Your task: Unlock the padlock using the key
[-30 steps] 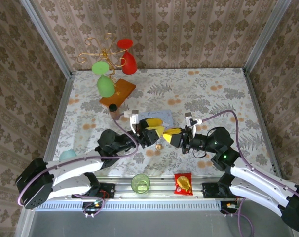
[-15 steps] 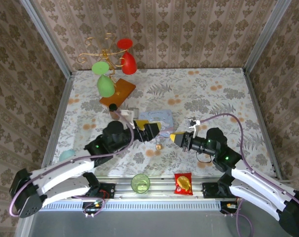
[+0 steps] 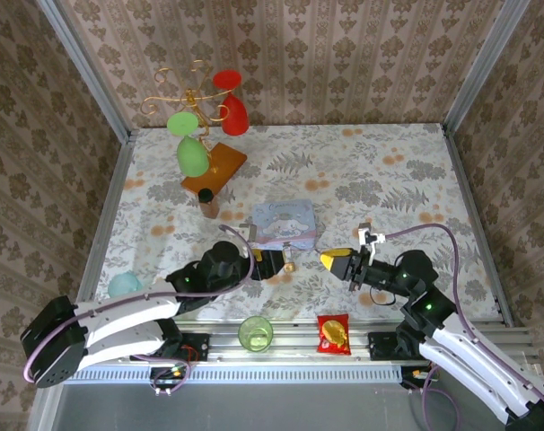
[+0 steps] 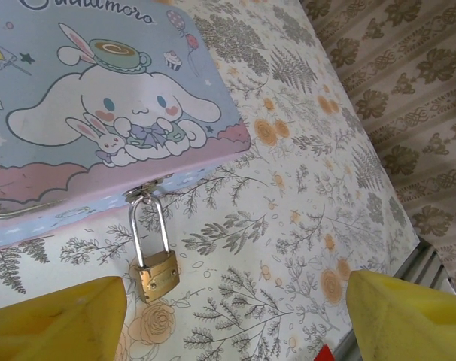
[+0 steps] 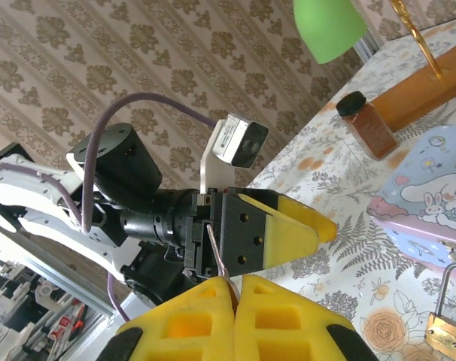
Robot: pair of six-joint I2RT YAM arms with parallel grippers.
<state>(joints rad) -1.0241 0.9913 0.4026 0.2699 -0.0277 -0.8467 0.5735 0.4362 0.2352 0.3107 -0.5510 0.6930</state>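
Moved since a second ago: both grippers, then met over the near edge of the tin [image 3: 285, 223], are now lower and apart, and the lid is left uncovered.

Item: padlock [image 4: 156, 274]. The brass body is laid flat on the table [image 4: 303, 188] just off the tin's near edge. Its shackle is threaded through the tin's hasp [image 4: 141, 192] and is seen closed. The long axis is run straight out from the tin, with the shackle end at the hasp and the base pointed away toward the arm bases.

Key [image 5: 214, 252]: a thin blade, pinched between the clenched fingers of the right gripper [image 5: 232, 282], held well off the tin's right near corner.

Left gripper [image 4: 237, 280]: fingers are spread wide, nothing is held, and it is poised just beside the padlock.

Hazards, as judged: the padlock is unsteadied and could be pushed or swung on the hasp by a misaimed key. The blade could be twisted in so slight a grip. The keyway is not seen, so alignment cannot be confirmed.
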